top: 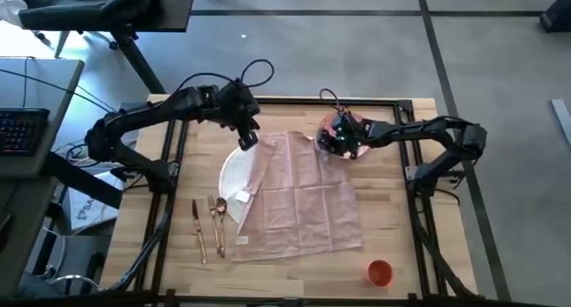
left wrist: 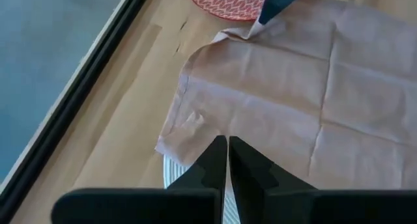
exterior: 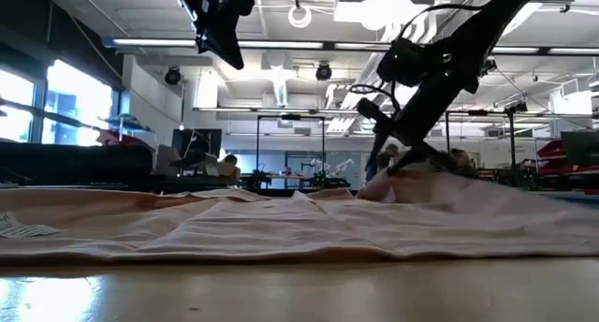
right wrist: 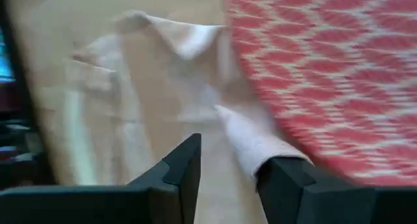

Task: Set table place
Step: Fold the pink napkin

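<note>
- The pale pink napkin (top: 299,195) is being shown spread flat across the middle of the tabletop (top: 393,218), covering most of the large white plate (top: 234,178), whose left part is showing from under the cloth.
- The small pink patterned plate (top: 350,139) is lying near the tabletop's far edge, at the napkin's far right corner.
- The right gripper (right wrist: 228,165) is being held low at that corner; a fold of napkin is lying between its parted fingers (right wrist: 182,172), just beside the patterned plate's rim.
- The left gripper (left wrist: 227,160) is being held above the napkin's far left corner and the white plate, its fingers clenched together on nothing.
- The gold cutlery (top: 210,225) is lying left of the white plate, toward the near edge.
- The orange cup (top: 380,272) is standing near the near right corner, apart from the napkin.
</note>
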